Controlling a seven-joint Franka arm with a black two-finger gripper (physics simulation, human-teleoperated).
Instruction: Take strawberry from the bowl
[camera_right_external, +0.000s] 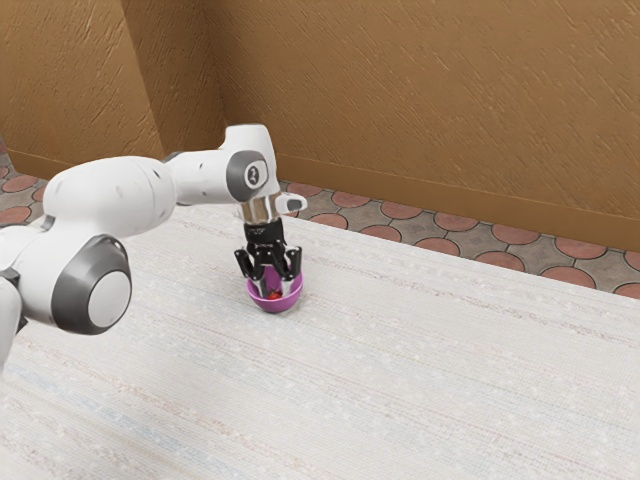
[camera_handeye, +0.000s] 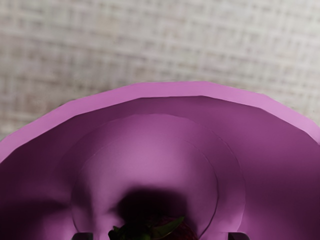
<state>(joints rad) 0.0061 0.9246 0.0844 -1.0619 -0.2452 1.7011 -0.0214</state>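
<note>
Strawberry (camera_right_external: 275, 296): is lying low inside the bowl, its red showing between the fingers from where I am standing.
Leaves (camera_handeye: 167, 228): are facing up toward the wrist camera, green over the dark red flesh.
Bowl (camera_right_external: 275, 307): is sitting upright on the table, purple, its wall curving around the strawberry.
Gripper (camera_right_external: 275, 291): is hanging nearly upright over the bowl, open and holding nothing, with its tips reaching below the rim.
Fingers (camera_right_external: 293, 262): are standing apart, 1 on each side of the strawberry; I am seeing gaps on both sides and no grip.
Rim (camera_handeye: 170, 89): is forming a pale ring around the work, so any sideways drift is risking a knock that slides or tips the bowl.
Arm (camera_right_external: 110, 197): is spanning the table from the exterior view's left, its wrist bent over the bowl.
Table (camera_right_external: 420, 370): is carrying the bowl on a pale, streaky surface.
Step in hand: is looking like the final lining up before the grasp, with the lift and the carrying out remaining.
Good closing: is meaning 2 fingers meeting the strawberry's widest part together, below the leaves, pressing gently because the fruit is probably soft and slippery.
Good lift: is going straight up and slowly, keeping the strawberry centred until it is clearing the rim.
</note>
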